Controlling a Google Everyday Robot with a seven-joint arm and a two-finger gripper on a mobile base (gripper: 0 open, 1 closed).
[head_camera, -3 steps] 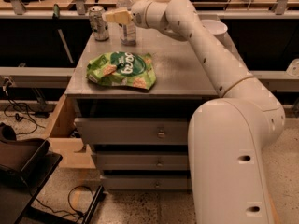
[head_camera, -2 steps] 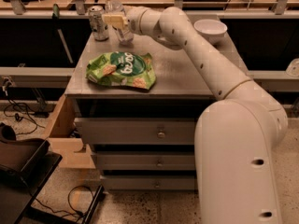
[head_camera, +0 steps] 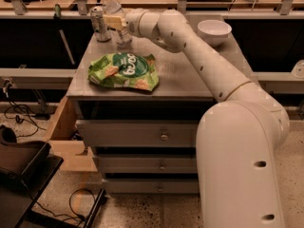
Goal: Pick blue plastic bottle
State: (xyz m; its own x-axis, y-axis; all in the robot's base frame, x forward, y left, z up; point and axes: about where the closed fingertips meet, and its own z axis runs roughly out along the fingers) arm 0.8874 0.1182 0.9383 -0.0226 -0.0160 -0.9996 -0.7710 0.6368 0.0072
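Note:
The blue plastic bottle is a clear bottle with a white cap, at the back left of the grey cabinet top. It leans with its cap to the left, and its base is close to the surface. My gripper reaches in from the right and is shut around the bottle's middle, its tan fingers against the label band. A shorter silver-green can stands just left of the gripper, very close to the bottle.
A green chip bag lies on the front left of the cabinet top. A white bowl sits at the back right. Drawers are below. A shelf rail runs behind the cabinet.
The gripper and bottle have moved left together, toward the can, and the bottle now leans further left. The chip bag, can and bowl have not moved.

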